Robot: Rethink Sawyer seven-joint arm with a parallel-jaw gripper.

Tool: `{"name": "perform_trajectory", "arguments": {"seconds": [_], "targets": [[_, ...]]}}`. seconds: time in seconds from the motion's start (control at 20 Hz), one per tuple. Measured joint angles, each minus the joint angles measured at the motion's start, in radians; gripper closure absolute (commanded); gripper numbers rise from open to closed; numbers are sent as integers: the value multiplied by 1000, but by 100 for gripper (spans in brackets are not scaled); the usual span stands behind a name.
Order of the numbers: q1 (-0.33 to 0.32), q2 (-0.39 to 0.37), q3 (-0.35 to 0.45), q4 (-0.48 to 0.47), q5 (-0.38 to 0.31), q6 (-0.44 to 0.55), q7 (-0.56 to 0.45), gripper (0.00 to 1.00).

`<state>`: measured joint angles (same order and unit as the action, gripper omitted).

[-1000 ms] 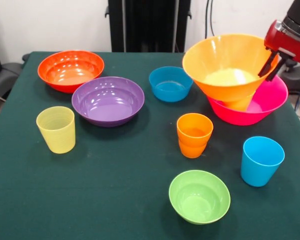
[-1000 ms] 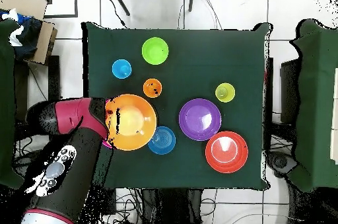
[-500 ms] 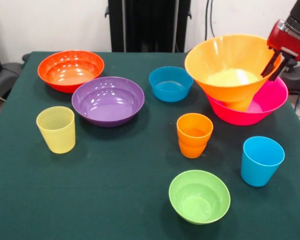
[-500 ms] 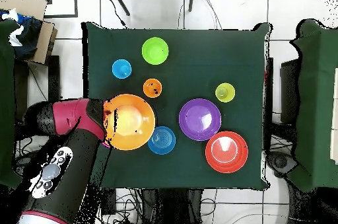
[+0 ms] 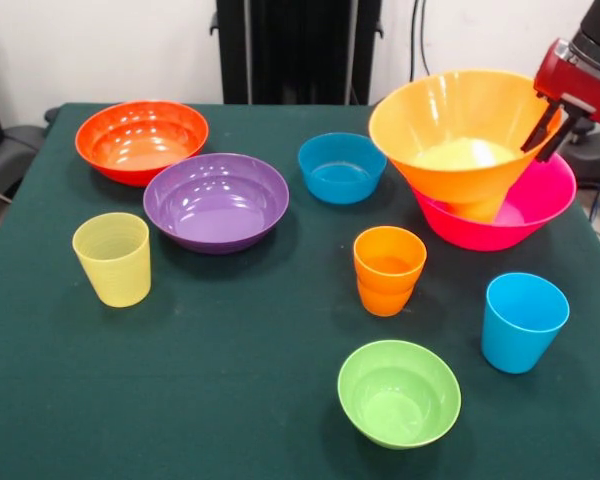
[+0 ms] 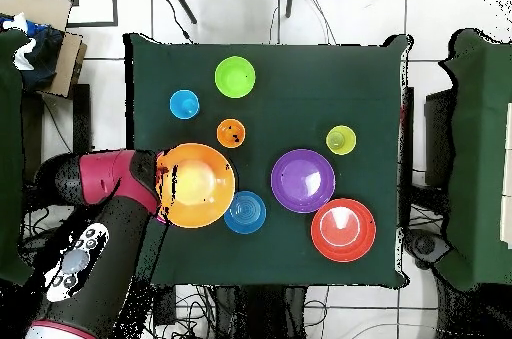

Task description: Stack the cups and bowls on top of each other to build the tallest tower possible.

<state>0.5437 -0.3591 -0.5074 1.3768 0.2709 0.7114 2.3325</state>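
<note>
The large orange bowl (image 5: pixel 460 110) sits raised inside the hot pink bowl (image 5: pixel 540 205), resting on a yellow-orange cup (image 5: pixel 478 208) that is mostly hidden. My gripper (image 5: pixel 546 129) is shut on the orange bowl's right rim, one finger inside and one outside. In the overhead view the gripper (image 6: pixel 163 180) is at the left rim of the orange bowl (image 6: pixel 197 184). Loose on the table are the red-orange bowl (image 5: pixel 141 140), purple bowl (image 5: pixel 216 200), blue bowl (image 5: pixel 341 167), lime bowl (image 5: pixel 398 392), orange cup (image 5: pixel 388 270), sky blue cup (image 5: pixel 522 320) and ribbed yellow cup (image 5: pixel 112 258).
The green table (image 5: pixel 230 350) ends just right of the pink bowl. The red and black arm (image 6: pixel 95 245) reaches in from beside that edge. A cardboard box (image 6: pixel 40 30) sits on the floor off the table's corner.
The gripper and the orange bowl shifted slightly right. Over the last half second almost nothing moved.
</note>
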Motion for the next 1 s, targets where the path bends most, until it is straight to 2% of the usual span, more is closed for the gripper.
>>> {"name": "perform_trajectory", "arguments": {"seconds": [0.55, 1.0], "targets": [[60, 26, -31, -34, 33, 35, 32, 100], [82, 29, -35, -52, 54, 43, 77, 100]]}}
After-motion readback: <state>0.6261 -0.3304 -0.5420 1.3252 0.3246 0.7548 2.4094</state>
